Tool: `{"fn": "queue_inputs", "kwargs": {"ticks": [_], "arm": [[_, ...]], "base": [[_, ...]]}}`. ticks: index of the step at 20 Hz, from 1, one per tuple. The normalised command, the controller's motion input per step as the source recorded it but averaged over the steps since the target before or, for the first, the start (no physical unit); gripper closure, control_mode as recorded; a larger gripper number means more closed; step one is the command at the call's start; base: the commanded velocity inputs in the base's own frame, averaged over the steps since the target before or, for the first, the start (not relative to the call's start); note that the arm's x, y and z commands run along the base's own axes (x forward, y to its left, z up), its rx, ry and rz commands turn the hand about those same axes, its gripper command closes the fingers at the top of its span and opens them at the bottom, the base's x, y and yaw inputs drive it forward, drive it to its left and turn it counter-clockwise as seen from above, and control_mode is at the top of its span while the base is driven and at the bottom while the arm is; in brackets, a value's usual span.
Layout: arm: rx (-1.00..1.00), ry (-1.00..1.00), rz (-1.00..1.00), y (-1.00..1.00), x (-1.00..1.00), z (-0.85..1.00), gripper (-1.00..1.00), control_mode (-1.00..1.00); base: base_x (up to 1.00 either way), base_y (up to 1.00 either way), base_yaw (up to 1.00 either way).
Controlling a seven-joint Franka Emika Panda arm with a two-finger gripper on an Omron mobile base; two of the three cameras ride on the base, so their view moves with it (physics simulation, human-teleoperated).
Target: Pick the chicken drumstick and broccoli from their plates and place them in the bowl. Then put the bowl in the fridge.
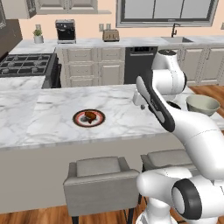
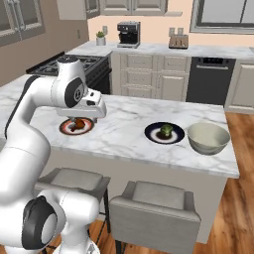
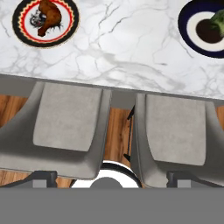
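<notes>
The chicken drumstick (image 1: 90, 116) (image 2: 75, 124) (image 3: 47, 17) lies on the red-rimmed plate (image 1: 78, 119) (image 3: 22, 30) on the marble island. On the dark plate (image 2: 151, 134) (image 3: 192, 41) to its right sits the broccoli (image 2: 166, 130) (image 3: 217, 19). Beyond that, near the island's right end, stands the grey-green bowl (image 1: 202, 105) (image 2: 208, 138), with nothing in it. My gripper (image 1: 139, 101) (image 2: 94, 112) hangs above the island's front edge between the two plates, pointing down, open and holding nothing. The fridge is out of view.
Two grey stools (image 3: 70, 127) (image 3: 175, 135) stand under the island's front edge, below the gripper. A stove (image 1: 26, 65) is at the back left. On the far counter stand a coffee machine (image 1: 65, 30) and a toaster (image 1: 110, 35).
</notes>
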Motion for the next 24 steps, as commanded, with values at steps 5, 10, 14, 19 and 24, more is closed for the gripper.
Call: {"fn": "queue_inputs", "kwargs": {"ticks": [5, 10, 14, 19, 24], "arm": [[0.00, 0.00, 0.00, 0.00, 0.00, 0.00, -1.00, 1.00], [0.00, 0.00, 0.00, 0.00, 0.00, 0.00, -1.00, -1.00], [0.00, 0.00, 0.00, 0.00, 0.00, 0.00, -1.00, -1.00], [0.00, 0.00, 0.00, 0.00, 0.00, 0.00, -1.00, -1.00], [0.03, 0.00, -0.03, 0.06, -0.12, -0.06, -1.00, -1.00]], "base": [[0.00, 0.00, 0.00], [0.00, 0.00, 0.00], [0.00, 0.00, 0.00], [0.00, 0.00, 0.00], [0.00, 0.00, 0.00]]}}
